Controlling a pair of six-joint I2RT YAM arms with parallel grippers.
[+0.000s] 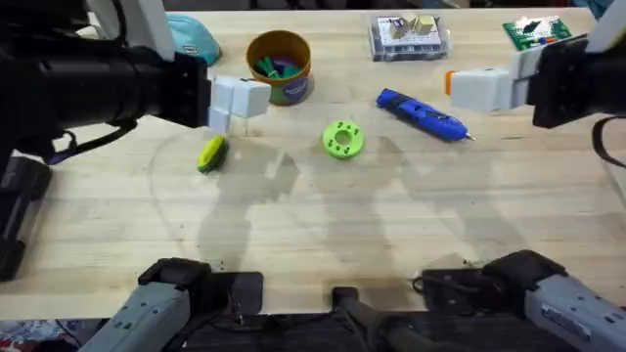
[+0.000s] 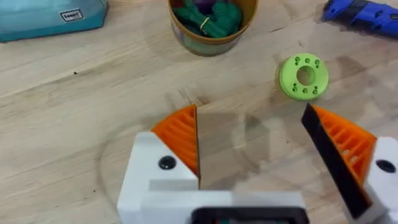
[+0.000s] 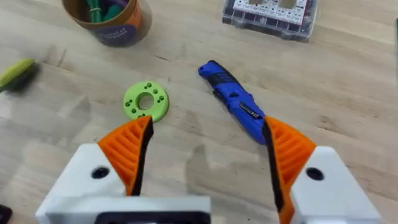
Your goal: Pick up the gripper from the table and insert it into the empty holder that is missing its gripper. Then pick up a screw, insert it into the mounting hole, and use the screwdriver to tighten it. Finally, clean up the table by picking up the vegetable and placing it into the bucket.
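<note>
left gripper: hovering over bare wood with its fingers spread wide and nothing between them; the bucket is just ahead of it
right gripper: also splayed open and empty; sits above the table with the screwdriver's bit end running in between the orange pads
screwdriver: lying flat on the table right of the lime-green disc, bit pointing away from the bucket; looks like smooth stiff plastic, light-ish I'd guess — grab it across the fat middle of the barrel so it doesn't roll or tip
vegetable: on the table left of the disc, well apart from the bucket; small, probably light and a bit slick — pinch it across its short side
bucket: upright toward the back; already has green and purple bits inside
screw box: clear case at the far edge
</note>
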